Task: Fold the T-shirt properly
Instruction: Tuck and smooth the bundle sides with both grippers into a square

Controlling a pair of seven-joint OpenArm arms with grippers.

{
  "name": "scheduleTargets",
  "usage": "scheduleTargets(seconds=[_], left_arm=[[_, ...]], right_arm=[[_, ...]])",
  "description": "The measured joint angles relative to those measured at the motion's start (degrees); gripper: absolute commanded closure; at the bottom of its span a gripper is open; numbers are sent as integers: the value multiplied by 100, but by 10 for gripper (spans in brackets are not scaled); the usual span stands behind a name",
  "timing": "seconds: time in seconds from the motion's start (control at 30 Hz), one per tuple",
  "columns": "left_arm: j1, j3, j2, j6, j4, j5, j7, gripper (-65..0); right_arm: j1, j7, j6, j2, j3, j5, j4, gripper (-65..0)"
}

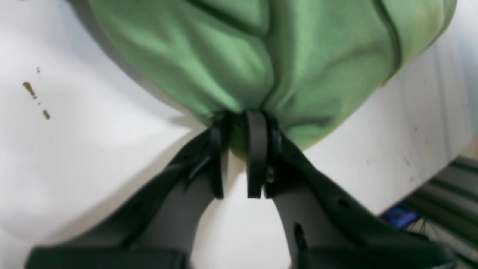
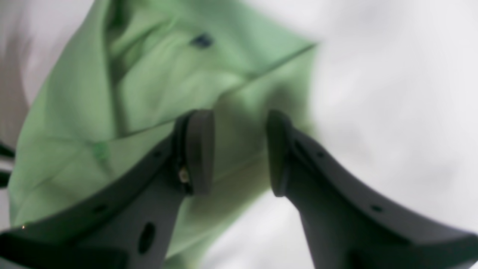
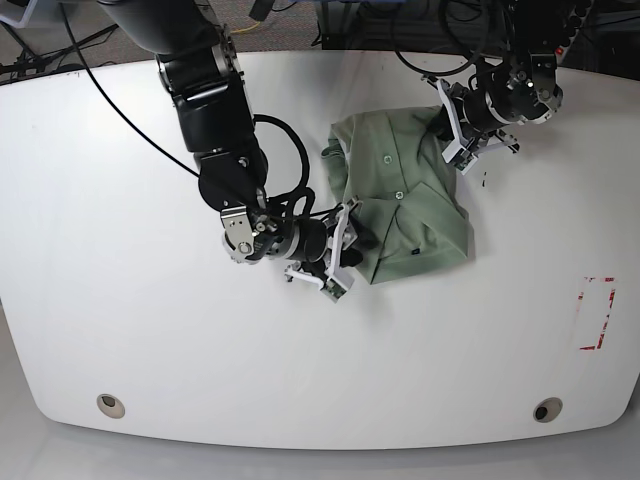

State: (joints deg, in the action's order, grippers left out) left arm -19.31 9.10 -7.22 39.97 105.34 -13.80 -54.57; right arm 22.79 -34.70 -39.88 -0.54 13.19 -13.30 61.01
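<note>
While the shirt (image 3: 400,200) lies bunched near the middle of the white table (image 3: 150,350), toward its far side, both arms are at it from opposite edges. Cloth is pale green, wrinkled, partly folded over itself; seams and a few small round spots show on top in the base view.

Left gripper (image 1: 239,157): jaws nearly together, a gathered bit of the green fabric pinched between them; cloth puckers into the grip and fans out beyond it. In the base view this gripper (image 3: 455,135) sits at the shirt's far right corner.

Right gripper (image 2: 239,153): jaws apart with a plain gap, hanging over the shirt's edge, green cloth visible between the fingers (image 2: 199,149); nothing clamped. In the base view it (image 3: 345,250) is at the shirt's near left edge.

Labels and writing: a small dark mark (image 2: 202,40) on the fabric in the right wrist view, too blurred to read. No legible text on the garment. Red outlined rectangle (image 3: 595,312) marked on the table at the right, well apart from the shirt. Small brown specks (image 1: 35,99) on the tabletop in the left wrist view.
</note>
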Motion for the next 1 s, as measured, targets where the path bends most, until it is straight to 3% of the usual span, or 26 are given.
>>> scheduleTargets(seconds=[0.17, 0.33, 0.5, 0.63, 0.73, 1.0], left_arm=[[13, 131, -317, -7, 396, 114, -94, -68], [15, 166, -225, 7, 931, -142, -48, -68], [232, 448, -179, -7, 859, -457, -114, -68], [417, 411, 232, -4, 763, -378, -105, -68], [590, 407, 551, 2, 557, 61, -72, -68], [850, 424, 973, 0, -236, 586, 20, -68]], right_arm=[[153, -31, 4, 20, -188, 11, 2, -217], [92, -787, -2, 57, -494, 7, 686, -217], [-321, -1547, 44, 125, -531, -11, 2079, -217], [-1008, -1784, 15, 7, -483, -48, 2804, -217], [-1493, -1840, -9, -48, -514, 0, 2966, -217], [-1847, -1770, -7, -214, -485, -33, 2717, -217]])
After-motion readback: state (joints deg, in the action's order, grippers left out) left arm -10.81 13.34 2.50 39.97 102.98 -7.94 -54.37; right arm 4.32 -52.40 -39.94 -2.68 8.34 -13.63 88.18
